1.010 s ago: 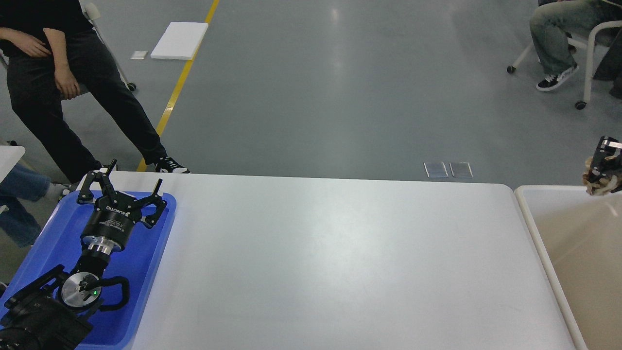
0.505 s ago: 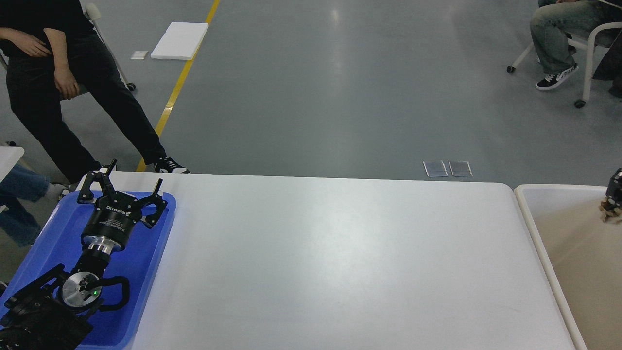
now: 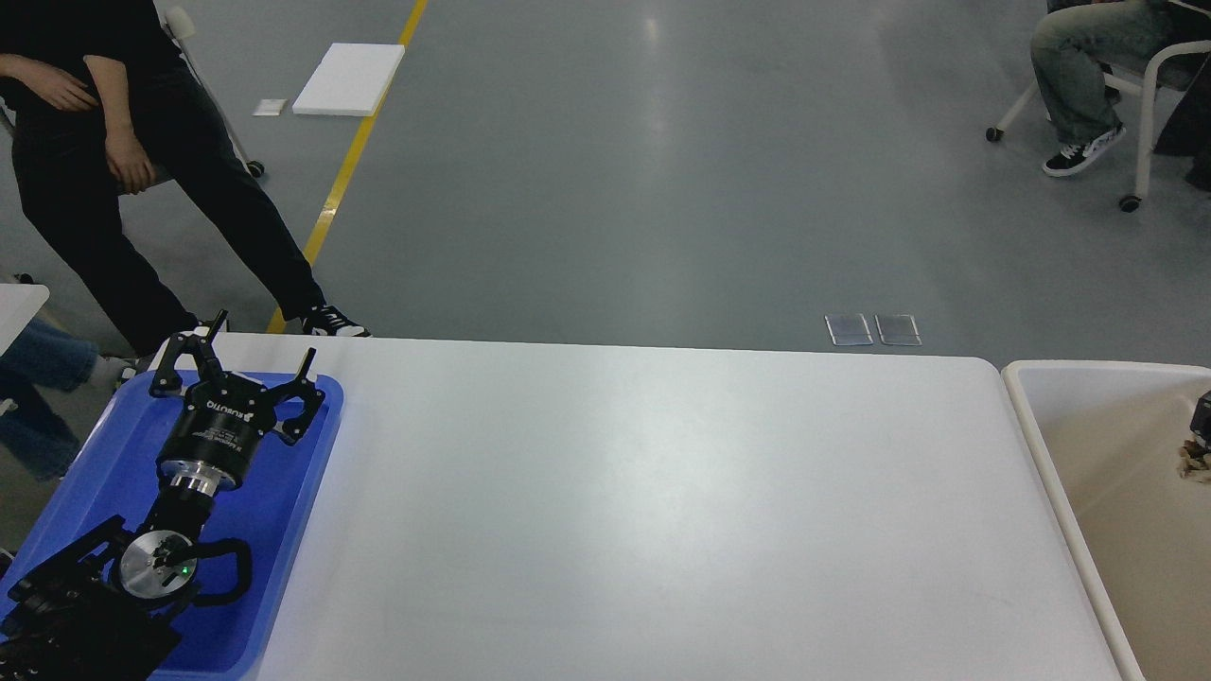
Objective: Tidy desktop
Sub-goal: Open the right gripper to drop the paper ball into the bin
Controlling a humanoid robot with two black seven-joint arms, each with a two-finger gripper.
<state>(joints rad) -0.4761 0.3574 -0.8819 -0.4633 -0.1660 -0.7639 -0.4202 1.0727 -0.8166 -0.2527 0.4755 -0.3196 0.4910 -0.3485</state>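
Note:
The white desktop (image 3: pixel 662 501) fills the middle of the head view and I see nothing lying on it. My left gripper (image 3: pixel 267 335) is open and empty, its fingers spread above the far end of a blue tray (image 3: pixel 90 463) at the desktop's left end. Only a dark sliver of my right gripper (image 3: pixel 1202 412) shows at the right edge, over a beige-white bin (image 3: pixel 1027 409). A small crumpled brown thing (image 3: pixel 1194 462) is just below it. I cannot tell whether the fingers hold it.
A seated person (image 3: pixel 114 161) is beyond the desktop's far left corner. A seated person on a wheeled chair (image 3: pixel 1088 66) is at the far right. A white board (image 3: pixel 348 79) and a yellow line (image 3: pixel 345 161) lie on the grey floor.
My right gripper with the brown thing has moved right and down over the bin, almost out of the frame. The left arm has not moved.

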